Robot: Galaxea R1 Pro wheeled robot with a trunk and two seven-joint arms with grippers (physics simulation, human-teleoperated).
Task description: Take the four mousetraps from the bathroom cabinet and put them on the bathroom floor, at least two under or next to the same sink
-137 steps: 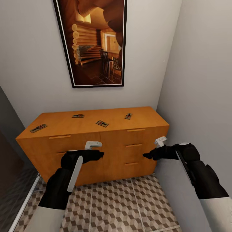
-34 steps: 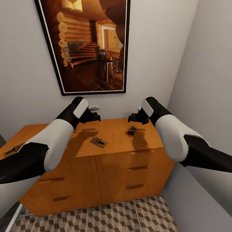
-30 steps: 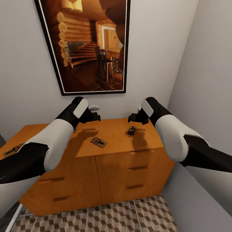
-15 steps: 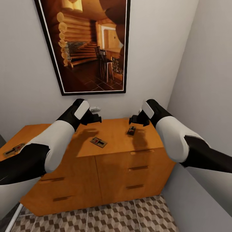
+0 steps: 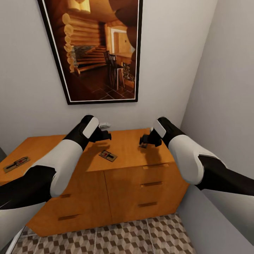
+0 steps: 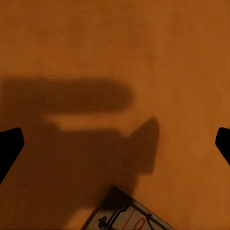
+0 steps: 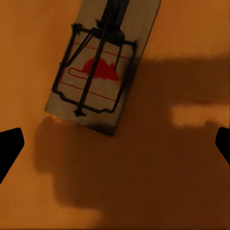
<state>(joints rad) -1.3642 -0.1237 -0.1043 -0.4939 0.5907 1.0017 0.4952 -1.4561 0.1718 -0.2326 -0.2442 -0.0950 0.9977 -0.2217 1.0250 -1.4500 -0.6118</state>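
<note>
Mousetraps point(image 5: 108, 155) lie on the cabinet point(image 5: 106, 183) top. We hold both pincers wide; the right pincer point(image 5: 144, 140) hovers above one trap point(image 7: 98, 67) and should centre, then descend squarely.

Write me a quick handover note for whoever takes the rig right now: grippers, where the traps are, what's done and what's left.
Left gripper: open, empty, above the cabinet top, a mousetrap at the edge of its wrist view.
Right gripper: open, empty, above the right-hand mousetrap.
Also on the cabinet top: middle mousetrap and far-left mousetrap.
Done: nothing grasped, nothing on the bathroom floor.
Left: grasp the traps, carry all four to the floor, at least two by the sink.
</note>
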